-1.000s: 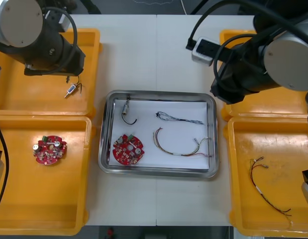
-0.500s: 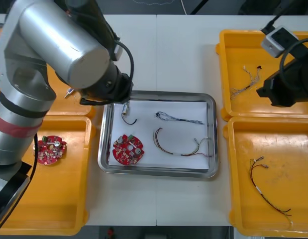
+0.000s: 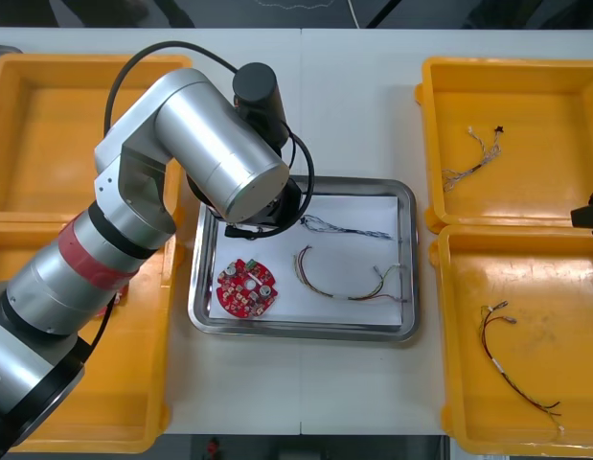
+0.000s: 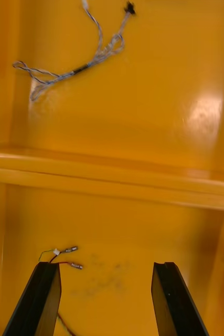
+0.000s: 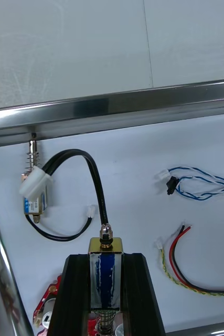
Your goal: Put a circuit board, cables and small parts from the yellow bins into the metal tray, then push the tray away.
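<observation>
Metal tray [image 3: 306, 332]: lying on the tabletop [image 3: 353, 105] between the yellow bins [image 3: 85, 144], right under the left hand [image 5: 106, 260]. Pinching a small metal part [image 5: 105, 283] in that hand, with the fingers [image 5: 77, 294] closed to the part's width and the blue-banded body upright between them. Holding it over the tray's white inside, close to one rim; cannot tell whether it is touching the floor of the tray.

Lying just past the fingertips: a black cable [image 5: 97, 189], curling round to a second small part [image 5: 34, 205] against that rim. Lying off to one side of the hand: a blue and white cable [image 5: 170, 185] and, nearer the fingers, a red and yellow cable [image 5: 173, 257]. Peeking out beside the other finger: a red circuit board [image 5: 49, 307].

Hanging over the right-side bins with the right hand [image 4: 104, 273], fingers [image 4: 41, 299] spread wide and gripping nothing. Lying next to one fingertip: a cable end [image 4: 64, 257]. Lying in the bin beyond the dividing walls, well away from the hand: another twisted cable [image 4: 64, 75].
</observation>
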{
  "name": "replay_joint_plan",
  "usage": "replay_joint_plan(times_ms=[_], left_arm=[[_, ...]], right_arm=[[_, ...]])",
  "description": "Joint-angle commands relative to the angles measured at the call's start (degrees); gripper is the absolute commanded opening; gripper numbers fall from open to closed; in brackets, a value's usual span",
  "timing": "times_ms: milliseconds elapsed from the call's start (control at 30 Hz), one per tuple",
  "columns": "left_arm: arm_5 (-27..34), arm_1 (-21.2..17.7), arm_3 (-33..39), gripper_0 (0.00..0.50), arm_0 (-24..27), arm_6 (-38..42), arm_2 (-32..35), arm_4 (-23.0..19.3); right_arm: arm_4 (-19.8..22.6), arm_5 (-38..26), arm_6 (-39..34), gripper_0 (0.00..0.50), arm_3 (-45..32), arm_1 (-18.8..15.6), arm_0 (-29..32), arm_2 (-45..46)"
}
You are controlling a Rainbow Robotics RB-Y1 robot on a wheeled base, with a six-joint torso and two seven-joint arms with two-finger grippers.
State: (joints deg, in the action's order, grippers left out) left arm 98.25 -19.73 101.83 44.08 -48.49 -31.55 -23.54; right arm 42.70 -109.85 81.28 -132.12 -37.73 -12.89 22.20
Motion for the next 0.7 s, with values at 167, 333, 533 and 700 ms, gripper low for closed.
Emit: replay_joint_plan(times_ms=[167,333,533,700], left_arm=[[-6.6,2.6,-5.5,0.0,1.2,0.2,-4.6,2.8],[-9.8,3.1,-8.3,0.0,1.1,0.2,-5.1,3.9],[-10.6,3.6,-9.5,0.003,1.1,0.2,-5.2,4.6],[-10.7,3.6,-9.5,0.48,1.1,0.5,-5.1,4.6]], right_arm=[[0.6,-0.1,-7.7,0.5,-1.8,-2.0,8.2,2.2],[0.9,-0.1,-9.3,0.5,-1.8,-2.0,10.3,2.3],[1.2,-0.1,-9.8,0.5,-1.8,-2.1,11.5,2.3],[1.6,-0.1,-10.3,0.5,-1.8,-2.0,11.5,2.3]])
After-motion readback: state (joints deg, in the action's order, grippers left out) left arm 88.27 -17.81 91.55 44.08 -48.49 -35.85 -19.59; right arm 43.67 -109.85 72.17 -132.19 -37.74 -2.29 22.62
